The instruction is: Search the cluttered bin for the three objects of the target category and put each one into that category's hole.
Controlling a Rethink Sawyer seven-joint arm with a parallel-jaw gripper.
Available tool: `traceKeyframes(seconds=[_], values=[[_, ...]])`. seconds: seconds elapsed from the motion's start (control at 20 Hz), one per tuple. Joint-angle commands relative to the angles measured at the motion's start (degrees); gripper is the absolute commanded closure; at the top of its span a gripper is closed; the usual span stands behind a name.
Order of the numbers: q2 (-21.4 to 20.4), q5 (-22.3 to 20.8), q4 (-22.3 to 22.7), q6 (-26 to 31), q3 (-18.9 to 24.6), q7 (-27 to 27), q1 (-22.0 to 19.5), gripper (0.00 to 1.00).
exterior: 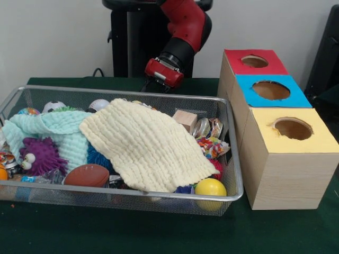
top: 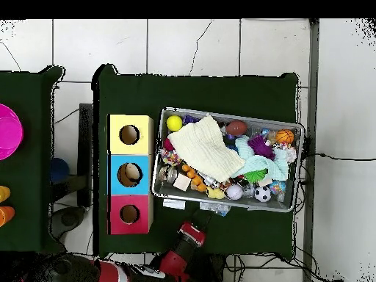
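Green table (exterior: 159, 233) w/ wire bin (exterior: 235, 174) beside 3 boxes (exterior: 286, 159) (touching).

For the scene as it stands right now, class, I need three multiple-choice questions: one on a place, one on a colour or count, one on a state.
1. Where is the yellow ball?
A. a corner of the bin
B. on the red box
C. on the floor

2. How many boxes stand beside the bin?
A. two
B. three
C. five

3. What largely covers the toys?
A. a lid
B. a cream cloth
C. nothing

Answers: 1 A, it lies in the corner nearest the yellow box. 2 B, red, blue and yellow. 3 B, the cloth lies spread over them.
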Motion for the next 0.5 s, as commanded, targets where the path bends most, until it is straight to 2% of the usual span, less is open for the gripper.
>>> traceKeyframes(seconds=[0.05,0.2,0.3,0.5], values=[[5.0,6.0,-3.0,7.8,8.4,1.5,1.9,0.0],[5.4,7.4,-3.6,9.6,8.3,0.1,2.2,0.0],[5.7,6.9,-3.9,10.0,8.2,0.1,1.9,0.0],[5.8,3.5,-4.2,11.1,7.7,1.1,-0.1,0.0]])
